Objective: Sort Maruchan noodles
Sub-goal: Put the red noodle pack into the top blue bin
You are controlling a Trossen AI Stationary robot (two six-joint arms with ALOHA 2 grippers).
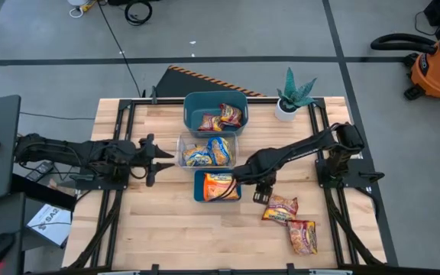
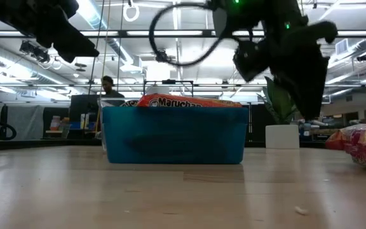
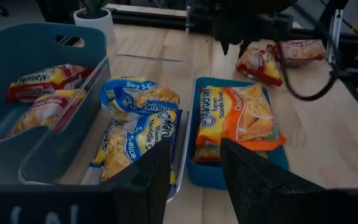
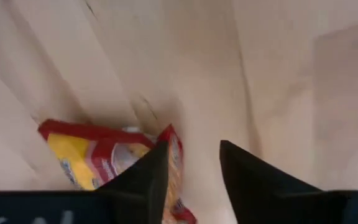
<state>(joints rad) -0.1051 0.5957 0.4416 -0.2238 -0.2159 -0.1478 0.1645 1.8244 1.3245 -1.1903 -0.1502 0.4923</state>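
"Maruchan" print on orange pkt [image 2: 192, 100] in teal bin [image 2: 173, 135]; right gripper [image 1: 261, 192] fingers apart, empty.

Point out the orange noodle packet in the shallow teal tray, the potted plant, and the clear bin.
Orange crinkly plastic noodle packet [image 3: 238, 118], left wrist view, printed front.
Small green plant in white pot [image 1: 286, 109], high view, pot.
Clear plastic bin [image 3: 55, 152], left wrist view, side wall.

I work in an open robotics lab: my wooden workbench [image 1: 166, 229] stands on grey concrete floor [image 1: 228, 30] beside an orange shop vacuum [image 1: 436, 65], under ceiling strip lights [image 2: 100, 16], monitors and a person [image 2: 108, 86] behind.
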